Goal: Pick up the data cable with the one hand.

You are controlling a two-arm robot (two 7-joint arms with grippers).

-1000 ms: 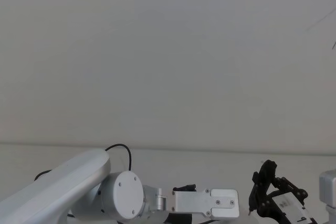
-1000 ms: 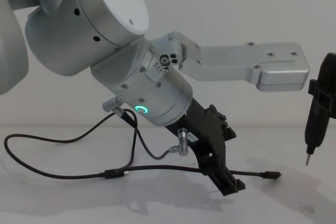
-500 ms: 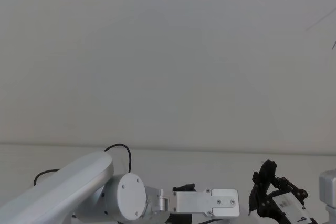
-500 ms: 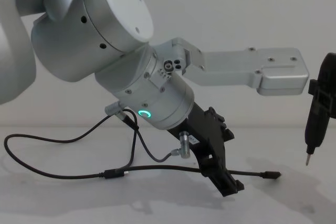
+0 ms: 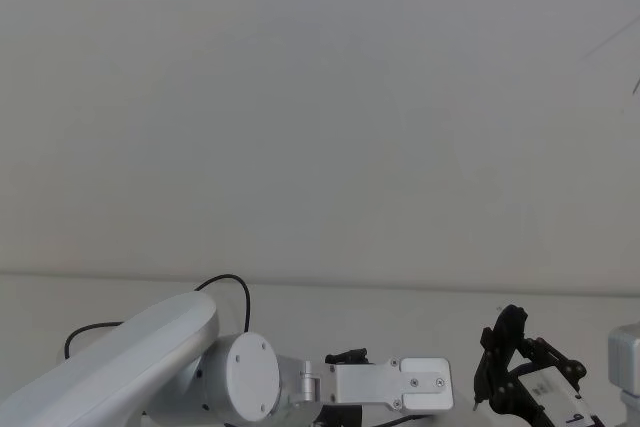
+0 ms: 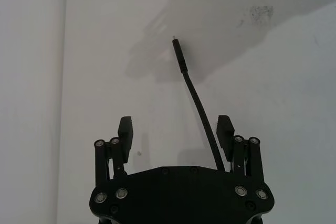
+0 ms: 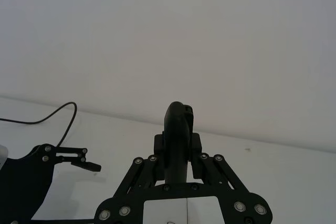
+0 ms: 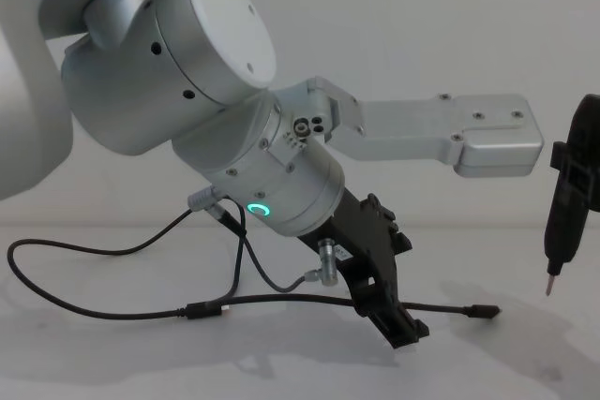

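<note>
Left wrist view: my left tool (image 6: 176,132) is open and down at the bench (image 6: 294,129), with 1 jaw on each side of the cable (image 6: 195,98). The cable runs out ahead between them, its long axis roughly square to the line they close along. It sits off centre, just beside 1 finger (image 6: 224,129) and well apart from the other. Its plug (image 6: 180,59) lies ahead of the tool.

In the chest view the rest of the cable trails away to my left in a long loop on the bench. I judge that closing here would trap it near the plug end.

A short black wire (image 8: 323,274) hangs from my left wrist just above the cable and could snag.

My right tool (image 7: 178,145) is closed on a slim black stick (image 8: 565,213). It hangs over the bench beyond the plug, apart from it and not in the way. My left arm is the nearer 1.
</note>
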